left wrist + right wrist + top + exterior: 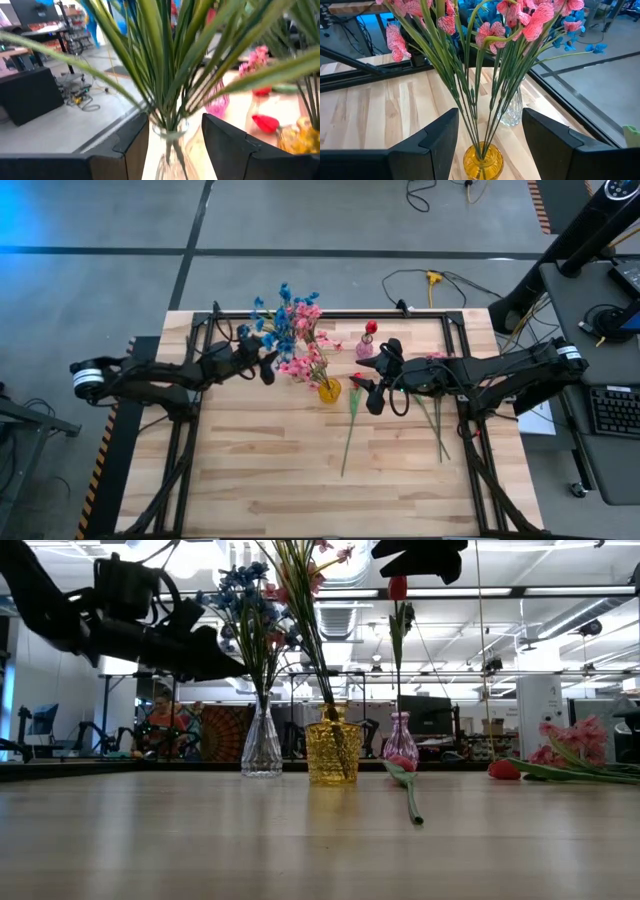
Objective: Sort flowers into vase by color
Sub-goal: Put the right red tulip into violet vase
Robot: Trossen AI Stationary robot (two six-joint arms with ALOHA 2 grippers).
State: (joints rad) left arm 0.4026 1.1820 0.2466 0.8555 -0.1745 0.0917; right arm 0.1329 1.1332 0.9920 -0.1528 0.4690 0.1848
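Blue flowers [275, 325] stand in a clear glass vase [262, 748]. Pink sprays [305, 350] stand in a yellow vase [329, 390]. One red tulip [371, 327] stands in a small pink vase [365, 348]. Another red tulip [352, 412] lies on the table by the yellow vase. Pink sprays and stems [436, 420] lie to the right. My left gripper [268, 367] is open beside the blue flowers; its fingertips stop just short of the stems above the clear vase's neck [170, 137]. My right gripper [372, 395] is open, above and right of the yellow vase [482, 160], facing the pink stems.
The three vases stand close together at the far middle of the wooden table [260, 480]. The lying tulip's stem end [415, 820] points toward the near edge. A red bud [503, 769] lies by the loose pink sprays [575, 745]. A black frame [470, 360] borders the table.
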